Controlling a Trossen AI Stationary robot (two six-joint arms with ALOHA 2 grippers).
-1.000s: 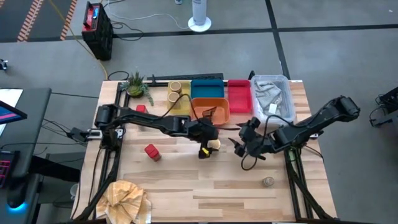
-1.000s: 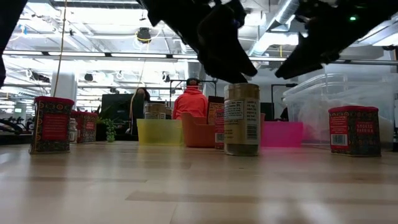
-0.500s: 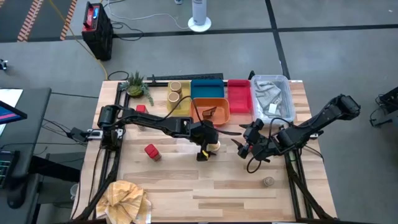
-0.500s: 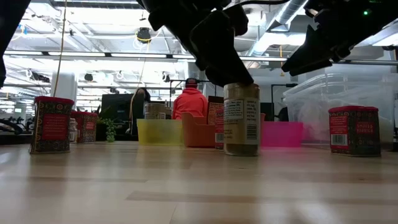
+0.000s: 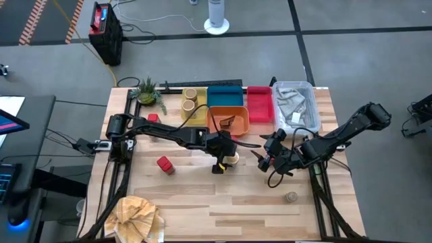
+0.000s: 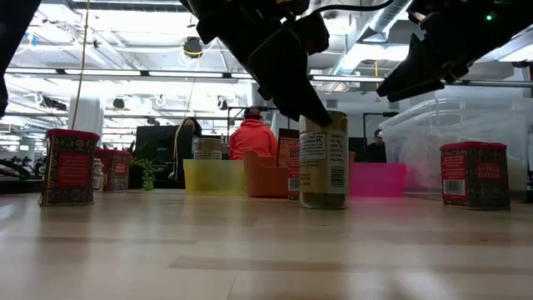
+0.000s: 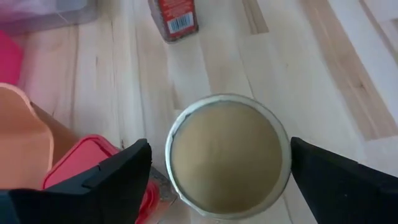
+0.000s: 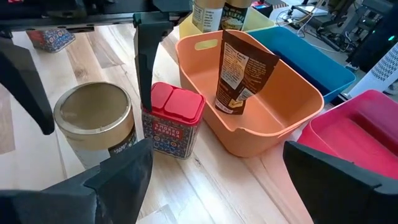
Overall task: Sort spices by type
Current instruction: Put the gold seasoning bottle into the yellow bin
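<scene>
Spices sit scattered over a pale wooden table (image 5: 223,202), with a row of coloured bins along its far edge. Taking the orange bin (image 8: 273,124) as the landmark: a yellow bin (image 5: 196,111) holding two tan jars (image 5: 190,99) stands on one side of it, and a pink (image 5: 259,104) bin plus a clear tub (image 5: 295,104) on the other, and a blue bin behind it. Inside the orange bin a dark brown pouch (image 8: 239,71) leans upright. Just in front of the orange bin stands a red tin (image 8: 173,119), and beside that tin a tan jar with a round lid (image 7: 227,154). The left gripper (image 5: 223,160) hangs directly over this jar, its fingers (image 7: 118,177) spread wide on either side of the lid without touching it. The right gripper (image 5: 265,156) waits near the jar, toward the clear tub's side, fingers (image 8: 130,168) also spread and holding nothing. Another red tin (image 5: 165,165) lies farther from the orange bin, toward the table's left edge, and a small shaker (image 5: 291,197) stands near the front right corner.
</scene>
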